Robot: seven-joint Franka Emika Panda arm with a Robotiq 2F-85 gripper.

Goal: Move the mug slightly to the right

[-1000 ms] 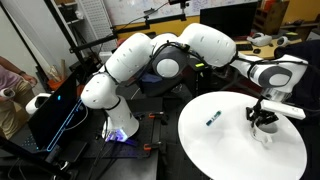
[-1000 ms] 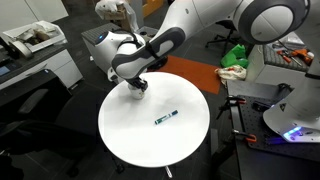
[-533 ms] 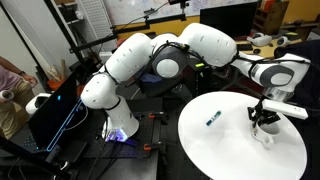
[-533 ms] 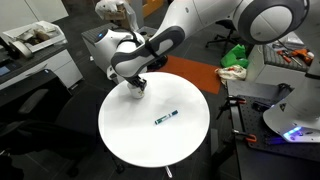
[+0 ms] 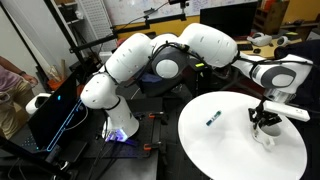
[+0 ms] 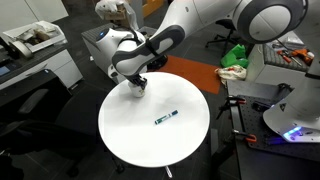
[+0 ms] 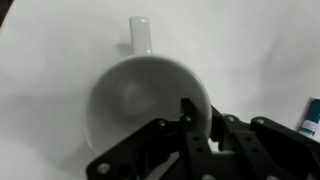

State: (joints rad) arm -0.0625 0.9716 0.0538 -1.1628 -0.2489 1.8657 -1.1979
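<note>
The small white mug (image 7: pixel 135 105) stands on the round white table (image 5: pixel 220 150), with its handle pointing up in the wrist view. It sits under the gripper in both exterior views, partly hidden (image 5: pixel 265 132) (image 6: pixel 135 91). My gripper (image 7: pixel 200 122) is shut on the mug's rim, with one finger inside the cup and one outside its wall. The gripper also shows in both exterior views (image 5: pixel 264 120) (image 6: pixel 137 84), near the table's edge.
A thin blue marker (image 5: pixel 213 117) (image 6: pixel 166 118) lies near the middle of the table (image 6: pixel 140 140). Its tip shows at the right edge of the wrist view (image 7: pixel 312 115). Desks, chairs and cluttered lab equipment surround the table.
The gripper and the mug have shifted only very slightly across the table. The marker has not moved.
</note>
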